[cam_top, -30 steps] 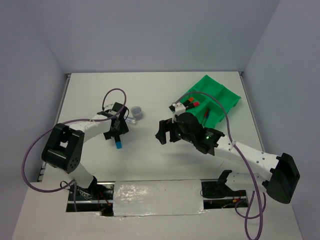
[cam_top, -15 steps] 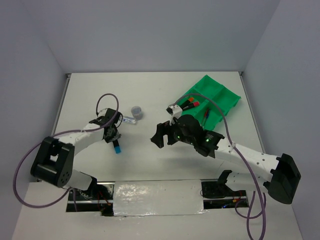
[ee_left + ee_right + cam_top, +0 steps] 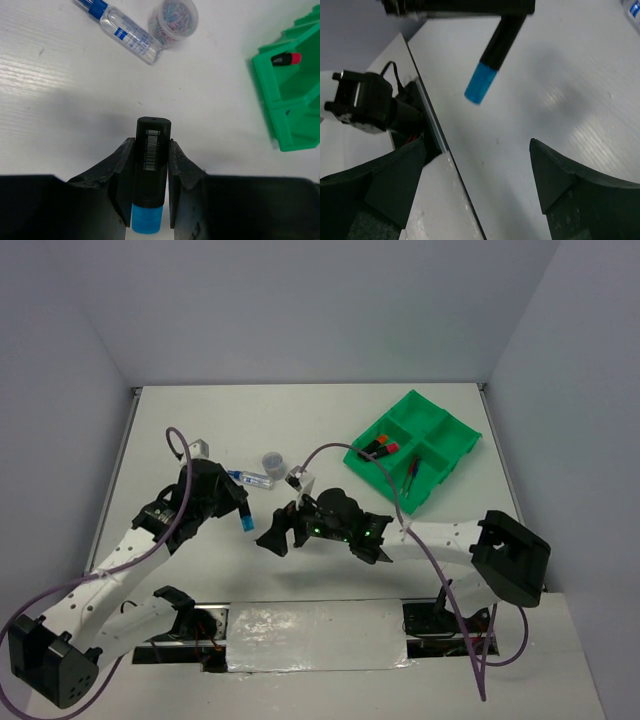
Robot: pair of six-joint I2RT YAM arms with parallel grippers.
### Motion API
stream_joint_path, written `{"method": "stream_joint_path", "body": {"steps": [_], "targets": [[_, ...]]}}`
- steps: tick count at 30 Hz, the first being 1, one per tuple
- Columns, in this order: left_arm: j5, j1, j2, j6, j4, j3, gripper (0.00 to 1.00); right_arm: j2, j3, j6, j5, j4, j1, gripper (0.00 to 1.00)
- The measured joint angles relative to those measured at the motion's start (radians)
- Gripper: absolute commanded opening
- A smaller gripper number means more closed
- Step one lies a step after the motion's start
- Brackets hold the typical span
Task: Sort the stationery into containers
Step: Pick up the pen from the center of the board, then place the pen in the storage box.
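Note:
My left gripper is shut on a stubby black highlighter with a blue end and holds it above the table; the wrist view shows it between the fingers. My right gripper is open and empty just right of it, and its view shows the highlighter ahead. The clear-blue tube and the small grey round piece lie beyond my left gripper. The green tray at the far right holds two highlighters and thin pens.
The tube, the round piece and the tray's corner show in the left wrist view. The table's near edge and the arm bases lie close behind my right gripper. Grey walls enclose the table.
My left arm has swung and now holds the blue-ended highlighter raised and slightly further right. My right gripper has moved left, close to the left gripper.

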Motion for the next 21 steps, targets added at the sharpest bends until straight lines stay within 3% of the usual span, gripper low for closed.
{"method": "stream_joint_path", "body": {"steps": [5,8,13,14,15,16,17,18,20,21], "targets": [[0.039,-0.01,-0.072,-0.022,-0.015,0.0,0.0,0.116,0.093,0.012,0.039,0.096,0.01,0.86],[0.06,-0.013,-0.1,-0.023,-0.016,0.0,0.0,0.171,0.135,0.024,0.069,0.121,0.01,0.74],[0.076,-0.015,-0.11,-0.023,-0.016,0.0,0.0,0.259,0.223,0.039,0.071,0.158,0.01,0.33],[0.076,-0.015,-0.11,-0.023,-0.016,0.0,0.0,0.266,0.229,0.042,0.066,0.167,0.01,0.11],[0.074,-0.014,-0.112,-0.023,-0.015,0.0,0.0,0.27,0.231,0.044,0.082,0.159,0.01,0.02],[0.069,-0.014,-0.12,-0.018,-0.018,0.0,0.01,0.278,0.226,0.061,0.07,0.166,-0.001,0.0],[0.066,-0.014,-0.123,-0.018,-0.017,0.0,0.09,0.282,0.225,0.066,0.06,0.177,-0.006,0.0],[0.063,-0.014,-0.122,-0.02,-0.016,0.0,0.45,0.282,0.223,0.067,0.064,0.185,-0.004,0.0],[0.052,-0.014,-0.118,-0.014,-0.026,0.006,0.96,0.282,0.217,0.066,0.066,0.196,-0.005,0.0],[0.039,-0.015,-0.11,-0.014,-0.043,0.019,0.99,0.282,0.216,0.066,0.067,0.201,-0.006,0.0]]}}
